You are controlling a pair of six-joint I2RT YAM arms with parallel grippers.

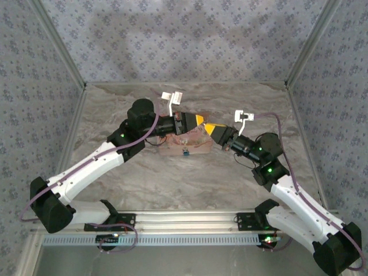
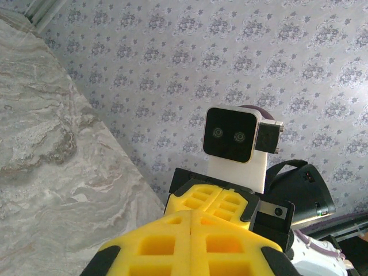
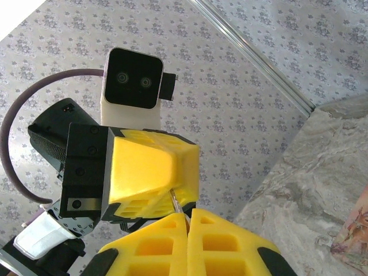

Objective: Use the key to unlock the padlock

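Both clenched: left gripper (image 1: 199, 119) and right gripper (image 1: 210, 127), tips meeting above the pink box (image 1: 197, 144). Thin metal sliver, probably the key (image 3: 173, 200), between the tips; holder unclear. Blue padlock (image 1: 186, 152) on the box's near edge

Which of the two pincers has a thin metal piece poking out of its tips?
The left pincer, facing the right wrist camera: a metal sliver juts from its tips, toward the right pincer.

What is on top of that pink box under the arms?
A tiny blue padlock at the pink box's near edge; the left arm covers its far part.
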